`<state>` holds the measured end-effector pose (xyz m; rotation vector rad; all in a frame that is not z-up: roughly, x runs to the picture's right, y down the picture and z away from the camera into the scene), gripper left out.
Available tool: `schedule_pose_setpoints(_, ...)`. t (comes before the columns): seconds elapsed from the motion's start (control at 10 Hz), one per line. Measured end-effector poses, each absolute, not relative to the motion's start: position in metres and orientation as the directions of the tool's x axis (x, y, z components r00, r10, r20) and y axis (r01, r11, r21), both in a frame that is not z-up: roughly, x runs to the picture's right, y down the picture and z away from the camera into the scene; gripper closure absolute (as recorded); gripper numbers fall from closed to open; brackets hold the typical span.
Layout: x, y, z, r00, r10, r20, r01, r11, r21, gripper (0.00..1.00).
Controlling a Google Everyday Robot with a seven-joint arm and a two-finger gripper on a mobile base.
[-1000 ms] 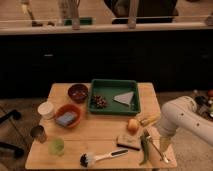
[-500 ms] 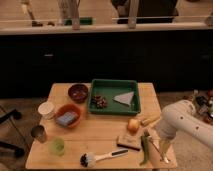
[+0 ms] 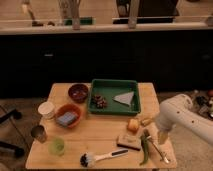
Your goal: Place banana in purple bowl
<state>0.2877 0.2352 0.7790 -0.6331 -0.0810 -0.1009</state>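
Note:
The banana, small and pale yellow, lies on the wooden table just right of the round orange fruit. The purple bowl stands empty at the table's back left, left of the green tray. My white arm reaches in from the right. Its gripper hangs over the table's right front corner, just right of and below the banana and far from the bowl. It holds nothing that I can see.
An orange bowl with a blue sponge, a white cup, a metal cup and a green cup stand on the left. A dish brush, a brown block and a long green vegetable lie in front.
The arm has shifted only slightly at the table's right edge. The banana, the bowls and the other objects have not moved.

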Motion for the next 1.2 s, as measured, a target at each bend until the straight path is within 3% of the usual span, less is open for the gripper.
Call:
schedule_pose_setpoints(0.6, 0.313, 0.211, 0.799, 0.988, -0.089, 0.124, 0.138, 0.864, -0.484, 0.2)
schedule_pose_setpoints(1.2, 0.299, 0.188, 0.829, 0.982, -0.119, 0.149, 0.177, 0.857, -0.484, 0.2)
